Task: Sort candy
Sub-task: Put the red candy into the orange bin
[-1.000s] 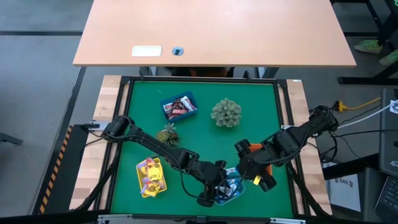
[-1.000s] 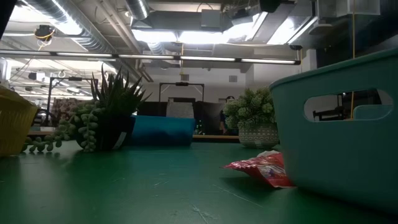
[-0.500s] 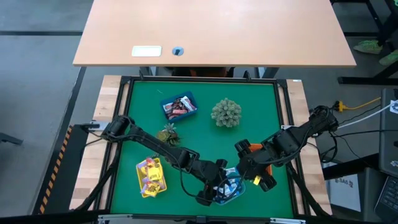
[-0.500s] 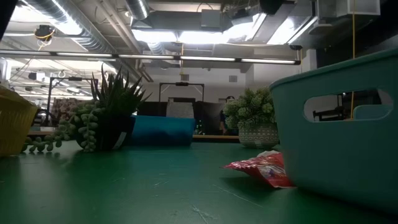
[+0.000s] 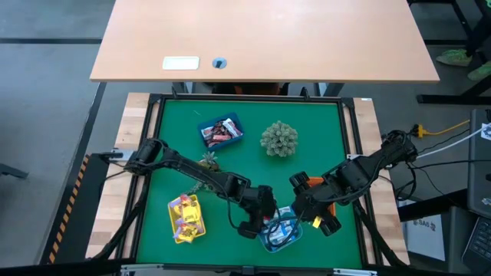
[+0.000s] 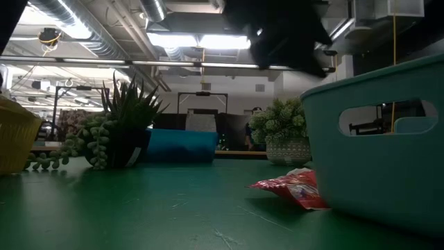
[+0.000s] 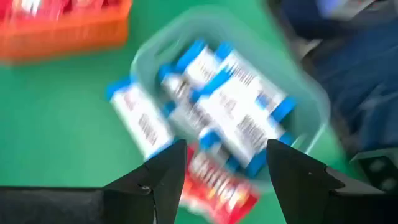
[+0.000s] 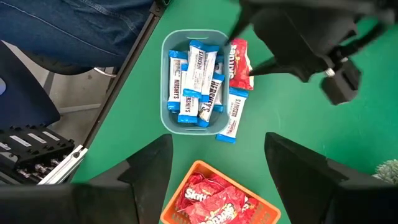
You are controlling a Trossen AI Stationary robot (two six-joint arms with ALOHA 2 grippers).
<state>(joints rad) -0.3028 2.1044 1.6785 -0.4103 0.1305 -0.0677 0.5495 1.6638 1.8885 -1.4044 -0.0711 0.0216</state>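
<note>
Green mat (image 5: 245, 165), four trays, two plants.
Yellow candy in yellow tray (image 5: 186, 218); left gripper (image 5: 255, 224) open, empty, above teal tray (image 8: 168, 43) of blue-and-white candy (image 8: 198, 73); red candy (image 8: 239, 63) beside it; right gripper (image 5: 308, 212) open over orange tray (image 8: 219, 203).

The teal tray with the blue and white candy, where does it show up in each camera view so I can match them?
High view: teal tray near the table's front edge, by the left gripper.
Low view: its wall fills the right side.
Left wrist view: picture's middle.
Right wrist view: upper middle.
Shared landmark: the red candy on the mat against the tray, also seen at low view and left wrist view.
</note>
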